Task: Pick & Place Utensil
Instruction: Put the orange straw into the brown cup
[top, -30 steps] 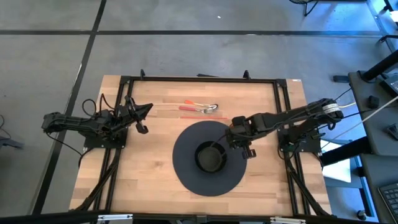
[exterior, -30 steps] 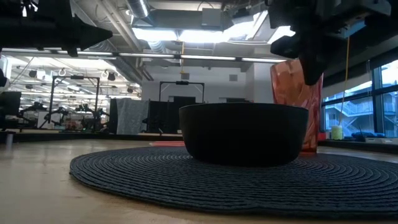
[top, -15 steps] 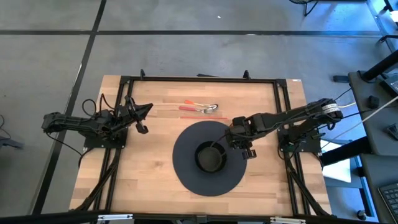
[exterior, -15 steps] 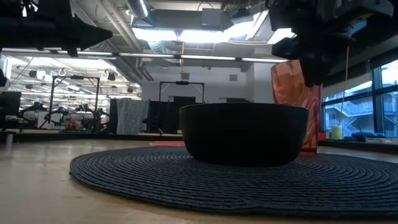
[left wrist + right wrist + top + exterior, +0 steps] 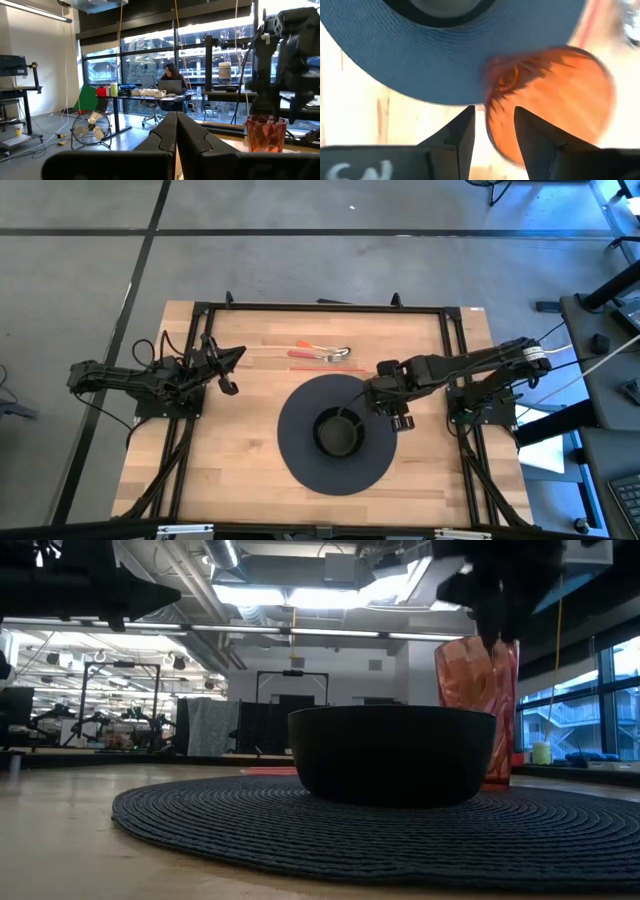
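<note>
Right of centre in the high view, the right claw [image 5: 397, 412] hovers, fingers parted (nothing held), over an orange cup [image 5: 555, 100]; the left claw [image 5: 176, 131] is closed.

A person [image 5: 169, 76] sits at a desk [image 5: 142, 96] beyond the table, with a floor fan [image 5: 91, 129] nearby.

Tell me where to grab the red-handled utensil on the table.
Grip the utensil by its red handle, mid-length, coming straight down with the grip across it. It lies flat on the table, the handle is long and thin, and its end points toward the left gripper.
</note>
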Tool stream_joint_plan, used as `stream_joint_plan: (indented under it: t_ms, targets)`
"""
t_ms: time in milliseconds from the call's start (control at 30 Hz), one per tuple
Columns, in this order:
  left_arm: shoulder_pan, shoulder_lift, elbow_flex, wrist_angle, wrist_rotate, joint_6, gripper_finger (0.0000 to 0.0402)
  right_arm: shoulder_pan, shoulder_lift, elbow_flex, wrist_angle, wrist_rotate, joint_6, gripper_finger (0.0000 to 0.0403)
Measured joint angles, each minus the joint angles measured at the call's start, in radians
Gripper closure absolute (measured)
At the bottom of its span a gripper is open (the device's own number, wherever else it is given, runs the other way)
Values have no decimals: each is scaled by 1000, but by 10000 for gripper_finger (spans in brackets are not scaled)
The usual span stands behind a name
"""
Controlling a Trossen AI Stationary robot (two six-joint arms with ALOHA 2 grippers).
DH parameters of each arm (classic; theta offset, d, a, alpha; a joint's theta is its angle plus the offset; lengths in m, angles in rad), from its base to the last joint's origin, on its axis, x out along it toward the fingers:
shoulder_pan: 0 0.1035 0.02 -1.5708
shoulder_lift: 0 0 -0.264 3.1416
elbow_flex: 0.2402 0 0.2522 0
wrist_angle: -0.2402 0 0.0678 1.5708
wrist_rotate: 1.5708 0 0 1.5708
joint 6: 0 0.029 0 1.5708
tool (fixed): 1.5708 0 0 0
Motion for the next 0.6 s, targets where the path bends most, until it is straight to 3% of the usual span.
stream_joint_plan:
  t_ms: [167,267,433,600]
  targets:
    - [0,0,0,-2,-16,0,394,0,-2,197,-191,58,40,265]
    - [0,0,0,-11,-15,0,395,1,-51,293,-217,112,49,266]
    - [0,0,0,-20,-15,-1,399,1,-277,262,60,144,-17,284]
    - [0,0,0,-21,-15,-1,398,0,-564,14,458,126,-107,324]
